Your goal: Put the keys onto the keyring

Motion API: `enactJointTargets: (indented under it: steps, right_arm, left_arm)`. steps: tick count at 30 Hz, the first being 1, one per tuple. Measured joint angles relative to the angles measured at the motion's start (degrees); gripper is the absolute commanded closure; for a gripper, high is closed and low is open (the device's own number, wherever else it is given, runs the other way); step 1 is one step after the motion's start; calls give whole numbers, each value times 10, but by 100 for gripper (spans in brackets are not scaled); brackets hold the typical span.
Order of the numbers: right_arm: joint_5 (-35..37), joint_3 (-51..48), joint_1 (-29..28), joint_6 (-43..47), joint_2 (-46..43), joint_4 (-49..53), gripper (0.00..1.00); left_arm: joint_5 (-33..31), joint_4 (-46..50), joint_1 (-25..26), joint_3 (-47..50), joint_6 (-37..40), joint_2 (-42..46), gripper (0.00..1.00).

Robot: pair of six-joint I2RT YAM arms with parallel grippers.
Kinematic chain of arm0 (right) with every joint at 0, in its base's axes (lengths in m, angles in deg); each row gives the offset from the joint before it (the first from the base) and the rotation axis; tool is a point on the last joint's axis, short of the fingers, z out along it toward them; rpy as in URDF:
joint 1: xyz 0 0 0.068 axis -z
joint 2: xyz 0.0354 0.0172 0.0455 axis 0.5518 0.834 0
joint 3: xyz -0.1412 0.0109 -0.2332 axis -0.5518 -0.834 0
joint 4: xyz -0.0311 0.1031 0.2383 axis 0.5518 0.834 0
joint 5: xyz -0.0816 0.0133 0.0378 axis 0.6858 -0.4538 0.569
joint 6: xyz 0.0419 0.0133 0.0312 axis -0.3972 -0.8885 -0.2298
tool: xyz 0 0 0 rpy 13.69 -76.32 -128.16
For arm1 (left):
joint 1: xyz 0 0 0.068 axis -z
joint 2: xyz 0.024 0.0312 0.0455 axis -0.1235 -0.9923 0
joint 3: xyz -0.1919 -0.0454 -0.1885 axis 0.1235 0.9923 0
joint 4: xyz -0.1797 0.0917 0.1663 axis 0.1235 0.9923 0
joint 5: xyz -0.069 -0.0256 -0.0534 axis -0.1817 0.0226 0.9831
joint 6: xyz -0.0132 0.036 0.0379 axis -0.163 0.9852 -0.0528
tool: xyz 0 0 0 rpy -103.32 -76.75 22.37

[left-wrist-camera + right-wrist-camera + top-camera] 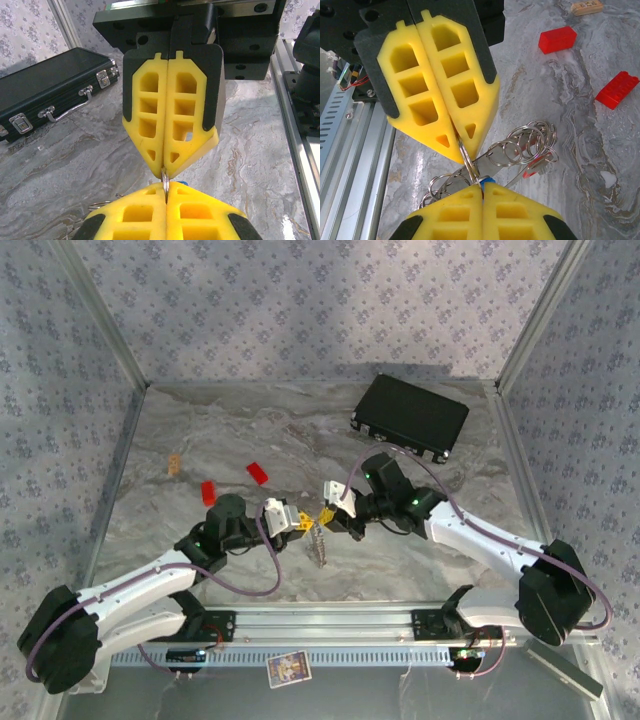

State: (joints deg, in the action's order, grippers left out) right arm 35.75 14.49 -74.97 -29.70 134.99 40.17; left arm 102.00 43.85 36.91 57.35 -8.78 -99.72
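My two grippers meet tip to tip over the middle of the table. The left gripper point(304, 524) point(167, 189) point(461, 150) is shut on a thin metal ring of the keyring point(165, 179) point(470, 165). The right gripper point(326, 517) point(482, 186) point(164, 170) is shut on the same ring from the other side. The rest of the keyring point(525, 142) point(319, 543), a chain of linked silvery rings, trails down onto the table. The blue key head point(488, 179) point(183, 182) peeks out at the meeting point; what pinches it I cannot tell. The red-headed key point(532, 171) hangs among the rings.
A black latched case point(410, 417) point(45, 95) lies at the back right. Two red bricks point(208, 492) point(258, 473) point(557, 39) point(617, 89) and a small wooden piece point(174, 464) lie left of centre. A metal rail point(320, 620) runs along the near edge.
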Motion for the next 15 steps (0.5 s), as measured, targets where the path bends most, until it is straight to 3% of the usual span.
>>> enactJointTargets:
  steps: [5,9,15]
  right_arm:
    - [-3,0,2,0,4,0,96]
    - [-7,-5,4,-6,-8,-1,78]
    - [-30,-7,5,-9,-19,-15,77]
  left_arm:
    - [2,-2,0,0,0,0,100]
    - [3,-9,0,0,0,0,100]
    - [4,-16,0,0,-1,-1,100]
